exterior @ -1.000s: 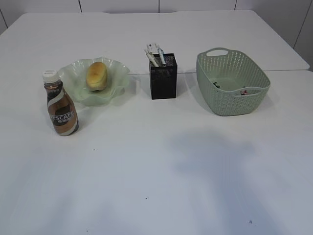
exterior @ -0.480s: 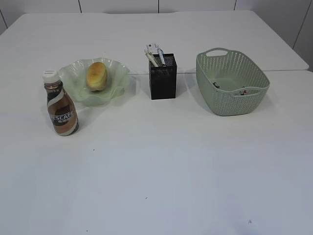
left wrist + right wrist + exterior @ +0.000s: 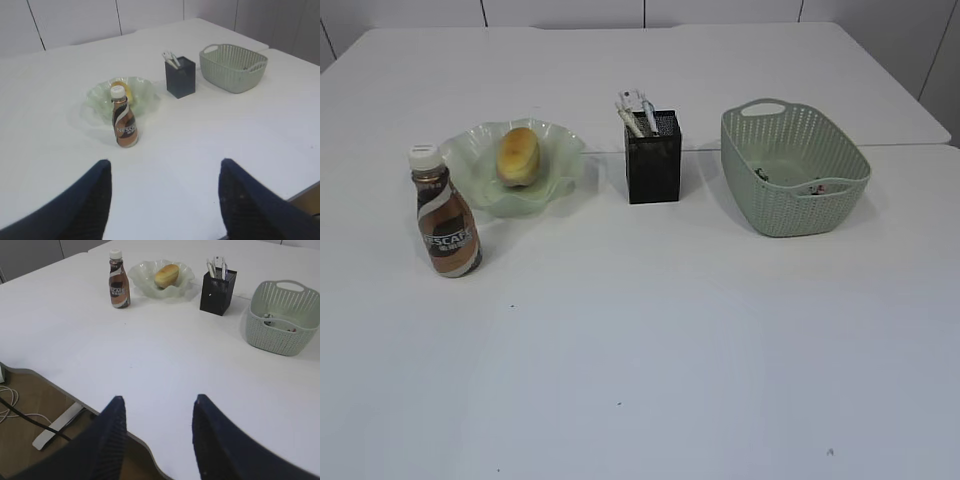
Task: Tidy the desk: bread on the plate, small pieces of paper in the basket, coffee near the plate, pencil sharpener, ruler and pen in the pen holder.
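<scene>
the white counter [image 3: 650,340] carries four groups of things in a row across its far half. at the left stands the coffee [image 3: 444,213], upright with its white cap on, just beside the near-left edge of the plate [image 3: 557,165]. the bread [image 3: 518,154] lies in the middle of that ruffled green plate. in the centre is the black mesh pen holder [image 3: 653,158], upright, with pale pens [image 3: 640,110] sticking out of its top and leaning to the left; which other items sit inside it cannot be told. to the right, apart from the holder, sits the basket [image 3: 790,210], and a few small pieces of paper [image 3: 815,187] show on its floor along the near wall.

neither arm appears in the exterior view. the left end effector [image 3: 165,200] hangs above the near part of the counter, its two dark fingers [image 3: 90,200] spread wide with nothing between them, well apart from the coffee. the right end effector [image 3: 157,437] is over the near edge of the counter, its fingers [image 3: 112,437] likewise parted and holding nothing, with the floor and a cable [image 3: 20,415] visible below at the left.
</scene>
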Available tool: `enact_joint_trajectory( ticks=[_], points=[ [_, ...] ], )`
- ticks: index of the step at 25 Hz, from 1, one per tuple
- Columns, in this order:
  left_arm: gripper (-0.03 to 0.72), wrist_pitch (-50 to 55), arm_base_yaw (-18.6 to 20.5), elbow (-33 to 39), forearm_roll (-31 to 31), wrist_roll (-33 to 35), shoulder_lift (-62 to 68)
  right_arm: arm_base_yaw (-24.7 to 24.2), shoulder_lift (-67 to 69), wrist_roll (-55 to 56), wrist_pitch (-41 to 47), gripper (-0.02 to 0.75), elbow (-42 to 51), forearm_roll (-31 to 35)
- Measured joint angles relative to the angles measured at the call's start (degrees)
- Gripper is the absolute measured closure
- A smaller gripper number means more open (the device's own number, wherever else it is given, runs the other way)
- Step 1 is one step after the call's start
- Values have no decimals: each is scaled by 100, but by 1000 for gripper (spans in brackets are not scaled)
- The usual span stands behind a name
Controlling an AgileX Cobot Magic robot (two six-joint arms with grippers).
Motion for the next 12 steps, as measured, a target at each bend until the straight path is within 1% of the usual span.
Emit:
enact_joint_trajectory(
  ticks=[6, 8, 9, 10, 12],
  points=[
    [214, -78, 57, 665, -184, 239, 0, -22, 0, -101, 12, 384, 584, 1],
    [214, -189, 57, 865, -221, 248, 0, -22, 0, -182, -183, 384, 980, 23],
    [214, -261, 57, 972, -232, 250, 0, -22, 0, -182, -183, 384, 980, 23],
    [214, -321, 57, 1081, -231, 250, 0, -22, 0, -205, -308, 383, 1223, 36],
    [214, -414, 57, 1290, -244, 260, 0, -22, 0, -232, -457, 384, 1400, 60]
  ],
)
